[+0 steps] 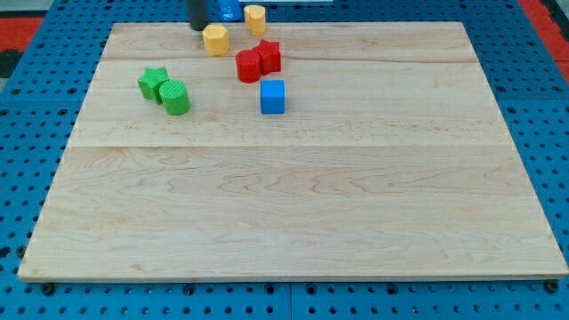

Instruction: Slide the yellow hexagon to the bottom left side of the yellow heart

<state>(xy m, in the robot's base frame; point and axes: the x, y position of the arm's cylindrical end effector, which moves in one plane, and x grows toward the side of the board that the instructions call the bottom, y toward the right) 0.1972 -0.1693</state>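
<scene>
The yellow hexagon (pixel 215 39) lies near the board's top edge, left of centre. The yellow heart (pixel 255 18) sits up and to the right of it, at the very top of the view. My tip (pixel 198 27) is the lower end of a dark rod at the view's top, just up and to the left of the yellow hexagon, close to it or touching it. A blue block (pixel 229 10) shows partly at the top edge between the rod and the yellow heart.
Two red blocks (pixel 258 61) stand together below and right of the hexagon. A blue cube (pixel 273 96) lies below them. A green star-like block (pixel 154 83) and a green cylinder (pixel 175 98) sit at the left. The wooden board (pixel 293 213) rests on a blue pegboard.
</scene>
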